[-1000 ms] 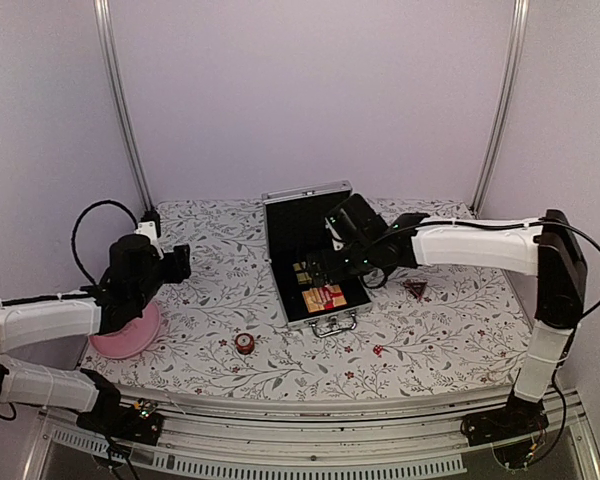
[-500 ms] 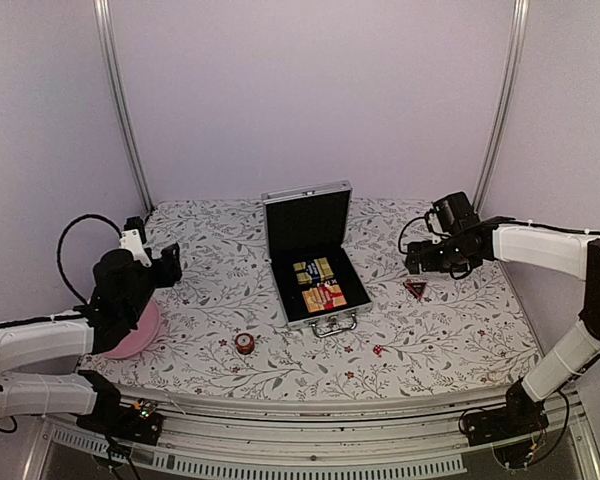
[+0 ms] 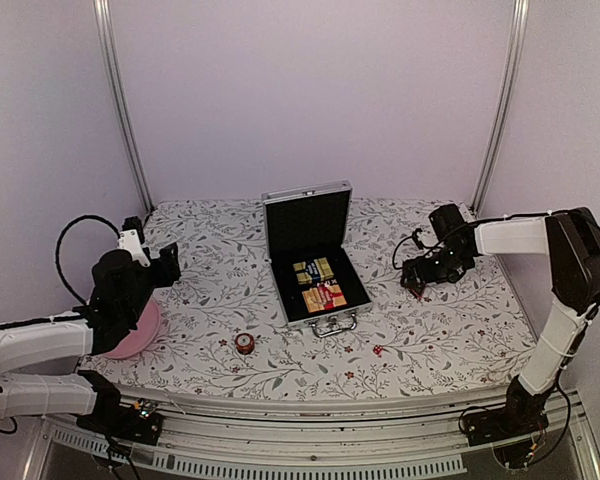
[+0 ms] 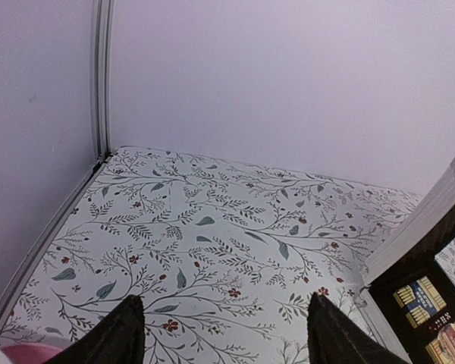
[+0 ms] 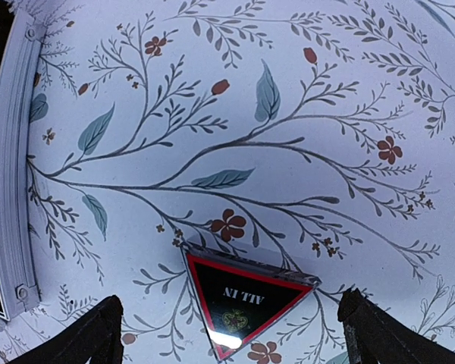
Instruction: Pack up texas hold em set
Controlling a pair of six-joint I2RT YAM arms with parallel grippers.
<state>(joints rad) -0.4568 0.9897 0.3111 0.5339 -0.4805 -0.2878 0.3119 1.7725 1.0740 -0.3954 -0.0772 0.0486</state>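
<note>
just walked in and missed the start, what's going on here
A poker set is being packed away. The silver case lies open mid-table with card packs already in it. The right claw, open, hovers just above a triangular ALL IN token on the table to the case's right, not yet gripping it. A round token lies loose in front of the case. The left claw, open and empty, hangs back near a pink plate.
</note>
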